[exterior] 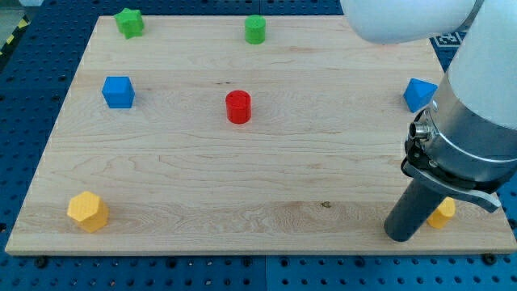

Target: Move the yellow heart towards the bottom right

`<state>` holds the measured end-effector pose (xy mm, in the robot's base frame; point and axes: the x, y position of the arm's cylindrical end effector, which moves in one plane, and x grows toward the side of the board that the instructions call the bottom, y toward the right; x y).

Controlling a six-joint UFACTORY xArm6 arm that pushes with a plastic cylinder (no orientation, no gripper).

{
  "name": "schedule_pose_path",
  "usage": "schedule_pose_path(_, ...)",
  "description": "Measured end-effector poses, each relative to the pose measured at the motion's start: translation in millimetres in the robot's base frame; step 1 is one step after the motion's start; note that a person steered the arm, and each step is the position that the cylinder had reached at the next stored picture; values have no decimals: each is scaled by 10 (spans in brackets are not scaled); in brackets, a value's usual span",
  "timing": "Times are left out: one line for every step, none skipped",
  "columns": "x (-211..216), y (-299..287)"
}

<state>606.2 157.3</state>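
A small yellow block (443,213), likely the yellow heart, lies at the board's bottom right corner, partly hidden behind my rod. My tip (401,237) rests on the board just to the view's left of it and slightly lower, close to it or touching it. A second yellow block (87,211), hexagonal, sits at the bottom left corner.
A green star block (129,22) and a green cylinder (255,29) sit along the top edge. A blue cube (118,91) is at the left, a red cylinder (238,107) in the middle, a blue block (418,94) at the right edge. The arm's body covers the upper right.
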Motion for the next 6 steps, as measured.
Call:
schedule_pose_path(-240,0)
schedule_pose_path(-293,0)
schedule_pose_path(-294,31)
schedule_pose_path(-294,177)
schedule_pose_path(-294,342)
schedule_pose_path(-294,411)
